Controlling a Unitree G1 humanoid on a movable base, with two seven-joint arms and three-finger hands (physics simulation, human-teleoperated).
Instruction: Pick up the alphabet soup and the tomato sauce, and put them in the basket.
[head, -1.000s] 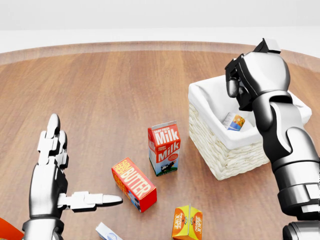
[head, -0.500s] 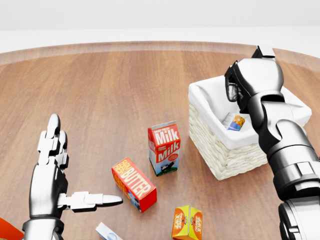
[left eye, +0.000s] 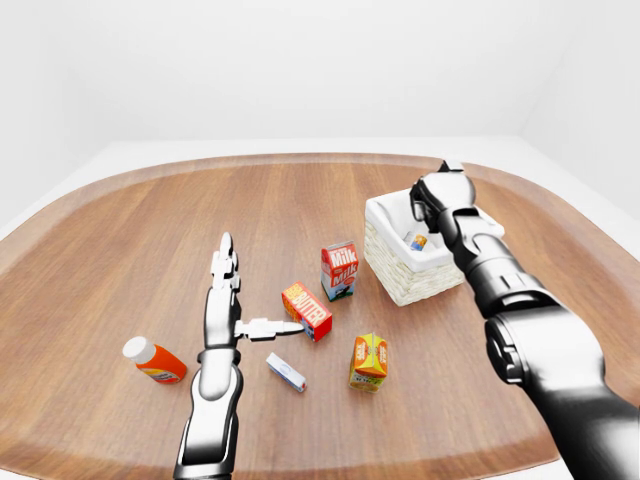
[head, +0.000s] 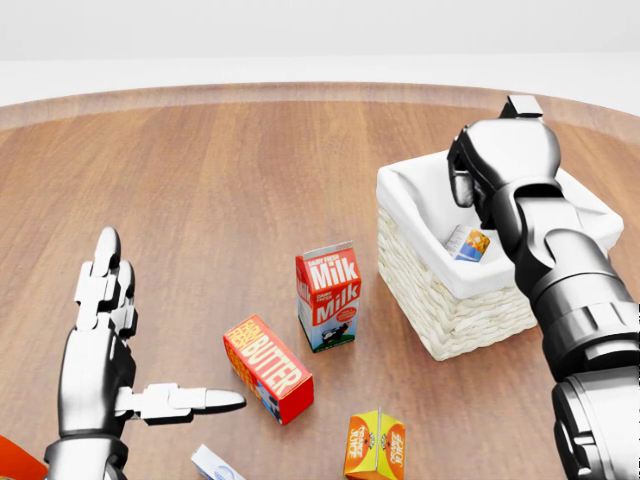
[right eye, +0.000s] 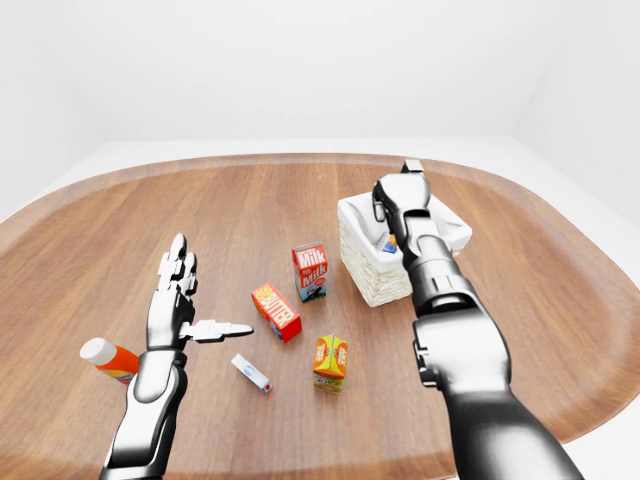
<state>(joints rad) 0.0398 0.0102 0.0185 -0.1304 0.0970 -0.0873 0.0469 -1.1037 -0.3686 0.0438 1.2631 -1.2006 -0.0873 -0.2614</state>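
Showing the white-lined wicker basket (head: 440, 300) on the wooden bench (head: 220, 190), with one can (head: 467, 243) lying inside against its cloth liner; the can's label is too small to read, so which of the two task cans it is cannot be told. No second can is visible. The right hand (head: 470, 170) hangs over the basket's opening, fingers curled inward; whether they grip anything cannot be told. The left hand (head: 110, 345), well to the left of the basket in the head view, is spread flat with fingers straight and thumb extended sideways, holding nothing. Left of the basket stands a milk carton (head: 328, 297), upright. Below-left of the basket lies a butter box (head: 267, 368), tilted; below it an orange juice carton (head: 374, 445). Farther left of the basket lie a small white-and-blue box (left eye: 286, 372) and an orange bottle with a white cap (left eye: 153, 361).
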